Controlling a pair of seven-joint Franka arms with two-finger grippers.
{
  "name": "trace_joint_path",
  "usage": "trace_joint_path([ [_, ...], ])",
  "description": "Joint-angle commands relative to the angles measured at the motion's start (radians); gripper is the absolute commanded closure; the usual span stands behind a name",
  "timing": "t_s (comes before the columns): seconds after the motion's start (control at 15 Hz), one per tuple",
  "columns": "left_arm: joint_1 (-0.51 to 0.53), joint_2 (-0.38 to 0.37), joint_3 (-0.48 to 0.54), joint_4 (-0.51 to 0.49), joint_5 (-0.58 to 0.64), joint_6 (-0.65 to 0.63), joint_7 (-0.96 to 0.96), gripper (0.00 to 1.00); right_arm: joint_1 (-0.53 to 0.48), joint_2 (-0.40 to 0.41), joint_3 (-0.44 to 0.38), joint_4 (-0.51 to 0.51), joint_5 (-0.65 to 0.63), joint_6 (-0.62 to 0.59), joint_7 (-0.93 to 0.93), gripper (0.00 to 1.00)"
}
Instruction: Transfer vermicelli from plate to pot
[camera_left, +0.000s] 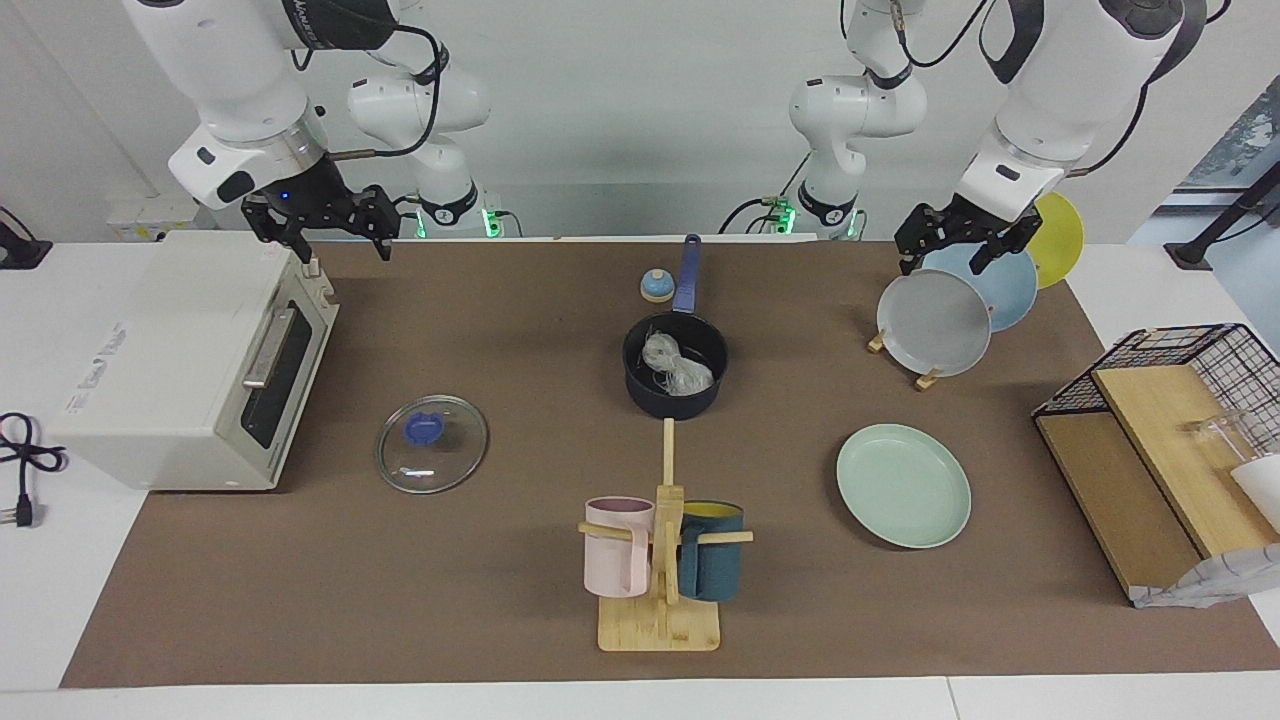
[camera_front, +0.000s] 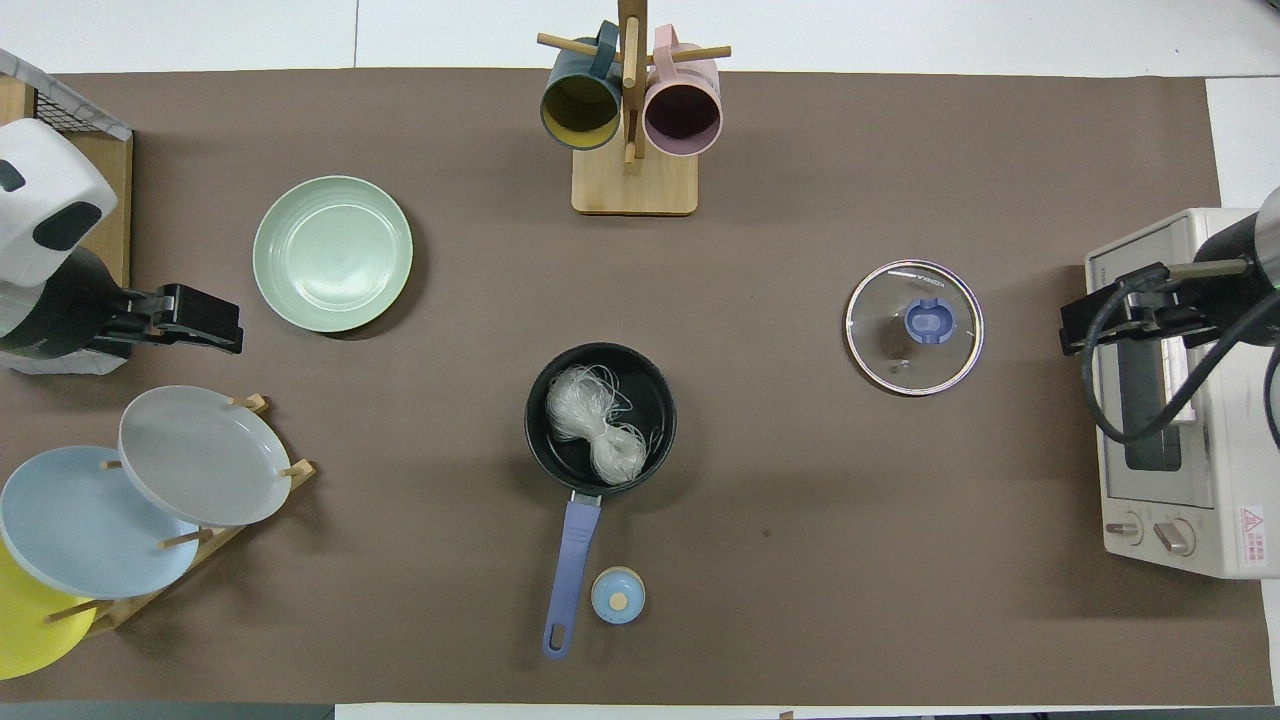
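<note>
The vermicelli (camera_left: 677, 367) lies as a whitish tangle inside the dark pot (camera_left: 660, 402) at mid-table; it also shows in the overhead view (camera_front: 597, 432), in the pot (camera_front: 652, 398), whose blue handle (camera_front: 571, 572) points toward the robots. The mint-green plate (camera_left: 903, 485) sits empty toward the left arm's end, farther from the robots than the pot, and shows in the overhead view too (camera_front: 332, 253). My left gripper (camera_left: 940, 262) is open and empty, raised over the plate rack. My right gripper (camera_left: 340, 245) is open and empty, raised beside the toaster oven.
A glass lid with a blue knob (camera_left: 431, 443) lies toward the right arm's end. There are also a toaster oven (camera_left: 180, 360), a mug tree with two mugs (camera_left: 660, 560), a rack of grey, blue and yellow plates (camera_left: 935, 322), a small blue knob-like object (camera_left: 656, 286) and a wire basket (camera_left: 1190, 370).
</note>
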Motion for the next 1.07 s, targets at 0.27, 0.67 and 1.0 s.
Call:
trace_joint_path([
  [0.27, -0.003, -0.009, 0.015, -0.002, -0.006, -0.005, 0.001, 0.0, -0.017, -0.016, 0.009, -0.014, 0.021, 0.009, 0.017, 0.0],
  [0.67, -0.001, -0.009, 0.015, -0.002, -0.006, -0.008, 0.003, 0.0, -0.017, -0.016, 0.009, -0.014, 0.021, 0.009, 0.017, 0.0],
  [1.0, -0.001, -0.009, 0.015, -0.002, -0.006, -0.008, 0.003, 0.0, -0.016, -0.016, 0.009, -0.014, 0.021, 0.009, 0.019, 0.0],
])
